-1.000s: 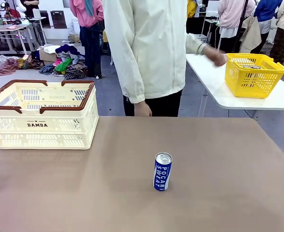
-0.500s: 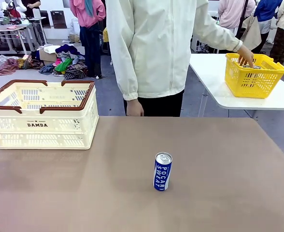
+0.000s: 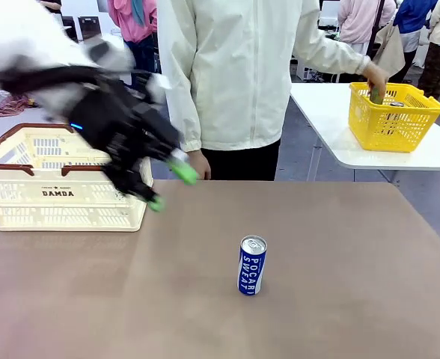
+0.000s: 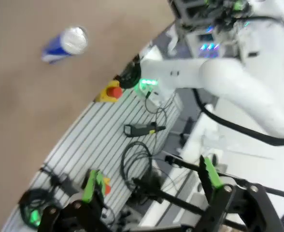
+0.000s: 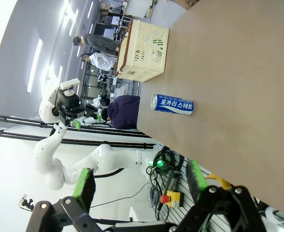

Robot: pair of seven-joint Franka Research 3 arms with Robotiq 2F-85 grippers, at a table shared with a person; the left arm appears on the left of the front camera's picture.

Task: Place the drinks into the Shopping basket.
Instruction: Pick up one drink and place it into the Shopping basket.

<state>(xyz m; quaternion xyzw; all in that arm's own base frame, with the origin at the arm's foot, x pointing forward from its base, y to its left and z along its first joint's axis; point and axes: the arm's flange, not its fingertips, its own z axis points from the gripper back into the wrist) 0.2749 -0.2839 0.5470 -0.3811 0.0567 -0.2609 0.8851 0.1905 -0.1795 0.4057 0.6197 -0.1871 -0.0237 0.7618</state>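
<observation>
The blue Pocari Sweat can [image 3: 252,265] stands upright near the middle of the brown table. My left gripper [image 3: 170,188] is motion-blurred and open, hanging above the table just right of the Shopping basket [image 3: 55,211], up and to the left of the can. In the left wrist view that gripper [image 4: 151,181] holds nothing, and the blue can [image 4: 64,44] shows far off at the top left. My right gripper [image 5: 140,182] is open and empty, with the can [image 5: 173,104] and the basket [image 5: 144,48] beyond it. The person's hand holds a green can [image 3: 376,95] over a yellow basket.
The person stands at the table's far edge in a cream jacket. A yellow mesh basket [image 3: 392,116] sits on a white side table [image 3: 340,142] at the back right. Bare tabletop [image 3: 340,284] surrounds the blue can.
My left arm has swept into the front view from the left, across the Shopping basket toward the table's middle. The person's hand reached the yellow basket and now holds a green can there.
</observation>
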